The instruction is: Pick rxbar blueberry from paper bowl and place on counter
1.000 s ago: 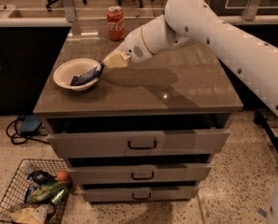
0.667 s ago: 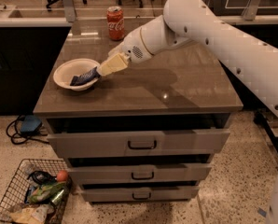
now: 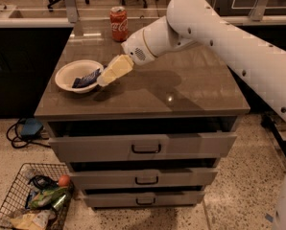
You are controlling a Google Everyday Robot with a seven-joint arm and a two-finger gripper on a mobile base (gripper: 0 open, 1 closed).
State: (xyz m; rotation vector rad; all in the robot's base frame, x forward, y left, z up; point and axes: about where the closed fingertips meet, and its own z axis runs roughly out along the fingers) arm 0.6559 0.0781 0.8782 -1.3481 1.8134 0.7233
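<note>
Camera view: the gripper (image 3: 108, 75) was seen low over the counter (image 3: 181, 90), at the right rim of the bowl (image 3: 61, 75). Whether it was open or closed could not be told, as it was seen only as one pale block. The arm (image 3: 220, 32) was cut off at the right edge.

One bar (image 3: 85, 78) was seen lying tilted inside the bowl, its right end just beside the gripper tip; contact between them could not be judged. One bowl was set near the counter's left edge, and one red can (image 3: 118, 24) was stood upright at the far edge, well apart from it.

Three drawers (image 3: 143, 147) were counted below. At lower left, one wire basket (image 3: 13, 195) was cut off by the frame. Packets (image 3: 30, 219) and a round orange item (image 3: 63, 180) were held in it, too jumbled to be counted.
</note>
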